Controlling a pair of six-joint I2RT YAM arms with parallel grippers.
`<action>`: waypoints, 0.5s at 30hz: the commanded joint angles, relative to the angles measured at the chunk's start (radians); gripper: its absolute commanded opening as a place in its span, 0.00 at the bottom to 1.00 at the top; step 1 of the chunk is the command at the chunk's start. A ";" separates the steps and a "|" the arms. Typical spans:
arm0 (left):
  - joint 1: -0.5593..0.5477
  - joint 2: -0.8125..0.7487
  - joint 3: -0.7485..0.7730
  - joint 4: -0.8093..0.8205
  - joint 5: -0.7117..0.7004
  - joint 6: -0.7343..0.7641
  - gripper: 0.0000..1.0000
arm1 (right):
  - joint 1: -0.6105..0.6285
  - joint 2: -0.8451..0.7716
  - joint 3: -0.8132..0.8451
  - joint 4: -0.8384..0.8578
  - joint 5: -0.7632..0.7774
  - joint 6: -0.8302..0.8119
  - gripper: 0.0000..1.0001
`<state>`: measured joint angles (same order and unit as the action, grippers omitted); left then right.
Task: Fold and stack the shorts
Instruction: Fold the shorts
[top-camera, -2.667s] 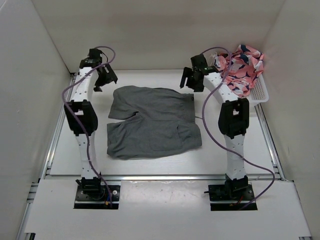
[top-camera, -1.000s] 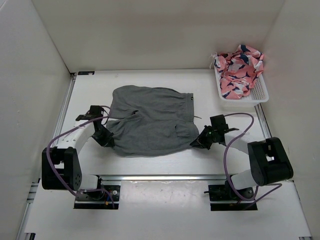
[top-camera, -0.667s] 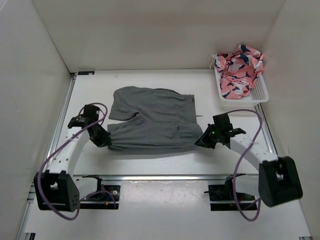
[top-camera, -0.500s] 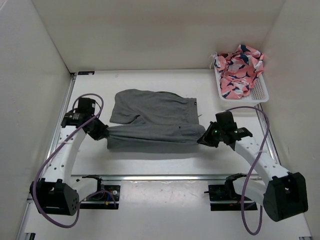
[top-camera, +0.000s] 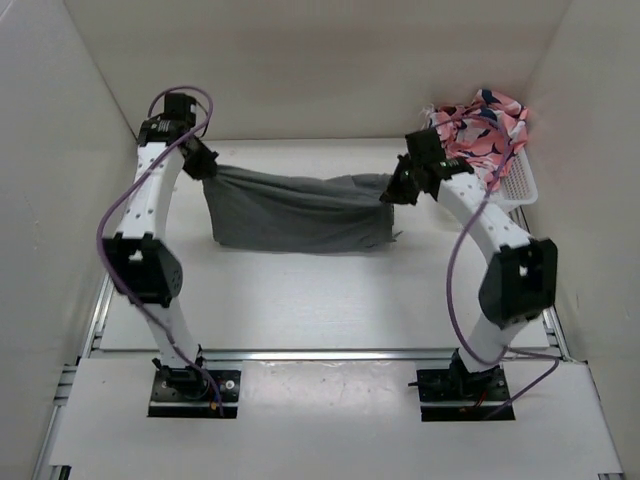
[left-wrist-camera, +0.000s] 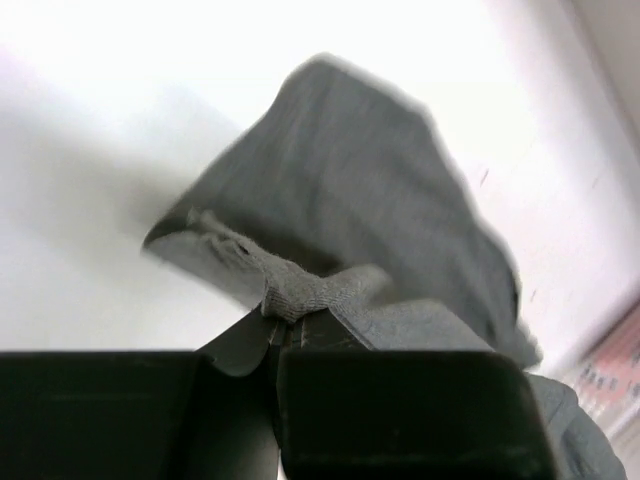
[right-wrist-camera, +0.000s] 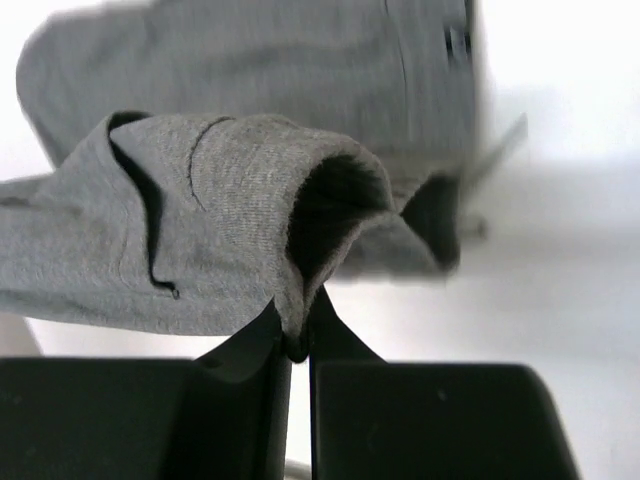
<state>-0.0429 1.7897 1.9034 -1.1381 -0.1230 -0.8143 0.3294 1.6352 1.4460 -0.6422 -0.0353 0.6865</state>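
Since a moment ago both arms have swung up and toward the back wall, lifting the near edge of the shorts (top-camera: 295, 212) off the table (top-camera: 300, 300). The left gripper (top-camera: 207, 167) and right gripper (top-camera: 388, 194) are each clenched on a bunched corner of the soft grey knit. It sags between them like a curtain, and its lower edge seems to rest on the table. The first fold looks half done, so the next move calls for laying the held edge down evenly, then letting go.

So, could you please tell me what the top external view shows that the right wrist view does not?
Only the top external view shows both arms, the left gripper gripping the other end, and the white basket of pink patterned cloth. Only the right wrist view shows, close up, jaws shut on a bunched fold. Both show the right gripper and the grey shorts hanging from it.
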 joint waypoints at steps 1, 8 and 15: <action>0.015 0.172 0.230 -0.012 -0.066 0.033 0.10 | -0.015 0.181 0.180 -0.048 0.063 -0.065 0.00; 0.025 0.611 0.673 0.001 0.106 0.118 0.89 | -0.046 0.514 0.545 -0.091 0.032 -0.031 0.28; 0.025 0.498 0.466 0.064 0.103 0.224 1.00 | -0.035 0.379 0.388 -0.059 0.092 -0.044 0.57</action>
<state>-0.0200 2.4775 2.4512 -1.1038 -0.0246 -0.6529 0.2867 2.1403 1.9133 -0.6975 0.0242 0.6567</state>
